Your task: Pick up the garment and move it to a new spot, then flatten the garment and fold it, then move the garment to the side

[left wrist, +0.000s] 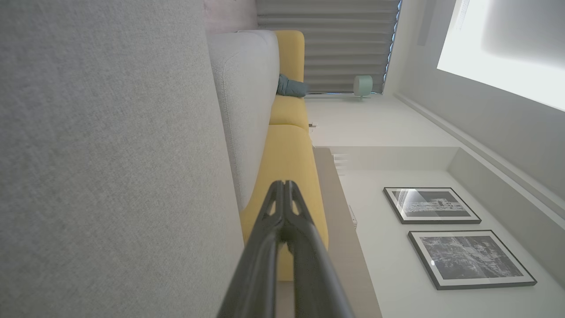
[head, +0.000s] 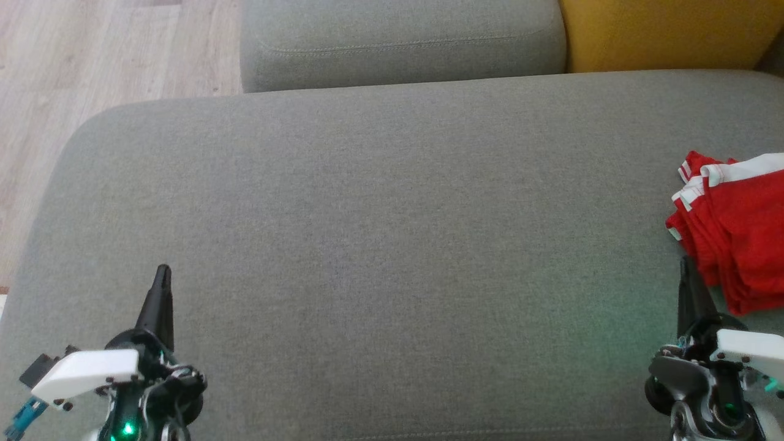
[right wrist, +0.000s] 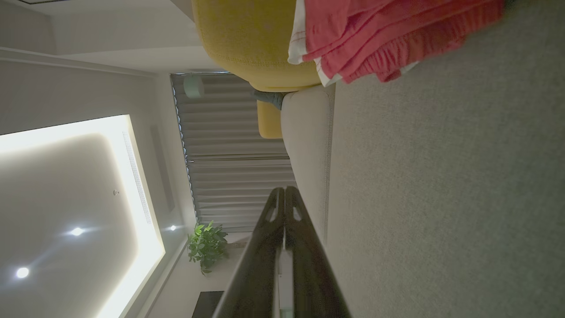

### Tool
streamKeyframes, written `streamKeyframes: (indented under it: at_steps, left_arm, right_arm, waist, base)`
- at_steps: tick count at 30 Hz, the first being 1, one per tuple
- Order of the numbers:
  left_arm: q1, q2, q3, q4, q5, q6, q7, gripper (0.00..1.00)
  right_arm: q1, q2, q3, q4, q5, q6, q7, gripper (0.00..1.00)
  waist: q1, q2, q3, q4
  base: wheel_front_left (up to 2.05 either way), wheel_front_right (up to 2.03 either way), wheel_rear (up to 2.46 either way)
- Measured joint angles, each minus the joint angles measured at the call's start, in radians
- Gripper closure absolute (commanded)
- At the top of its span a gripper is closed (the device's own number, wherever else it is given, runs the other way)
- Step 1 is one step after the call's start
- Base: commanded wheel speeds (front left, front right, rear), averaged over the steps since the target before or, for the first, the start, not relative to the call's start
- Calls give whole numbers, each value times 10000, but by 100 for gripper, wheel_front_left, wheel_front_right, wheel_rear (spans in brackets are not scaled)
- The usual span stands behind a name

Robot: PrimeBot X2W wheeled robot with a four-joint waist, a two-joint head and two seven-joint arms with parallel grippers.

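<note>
Recorded a broad grey woven-fabric sofa seat point(head: 392, 245) spanning nearly the full width of the head view. Noted a grey fabric back cushion point(head: 398, 43) with a stitched seam, butted against the seat's far edge, and a mustard-yellow upholstered cushion point(head: 661, 30) directly to its right, touching it. Logged pale wood-plank floor point(head: 92, 61) beyond the seat's rounded far-left corner. Saw a grey pleated curtain point(right wrist: 229, 154) in the right wrist view, past the sofa's end.

Located the red garment with white trim point(head: 741, 233) folded into a layered stack, lying on the seat at its right side and cut off by the right edge of the head view. Confirmed it in the right wrist view as well, resting on the grey seat in front of the yellow cushion.

Found the left gripper point(head: 163, 272) at lower left over the seat, well apart from the garment, its long dark fingers pressed together with nothing between them. Found the right gripper point(head: 686, 263) at lower right, fingers likewise pressed together and holding nothing, tip just beside the garment's near-left corner; could not tell contact from clearance.

Noted two black-framed monochrome pictures point(left wrist: 432, 205) on a white wall in the left wrist view. Noted a small green leafy plant point(right wrist: 207, 245) near the curtain's foot.
</note>
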Motion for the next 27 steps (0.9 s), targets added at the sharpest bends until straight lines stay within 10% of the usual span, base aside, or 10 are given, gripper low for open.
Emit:
streamKeyframes:
  at_steps: [27]
  left_arm:
    - [0,-38,138,2,4,0,13,100]
  right_arm:
    - [0,8,-61,4,-12,0,15,100]
  waist:
    - [0,0,0,0]
  base:
    - [0,0,0]
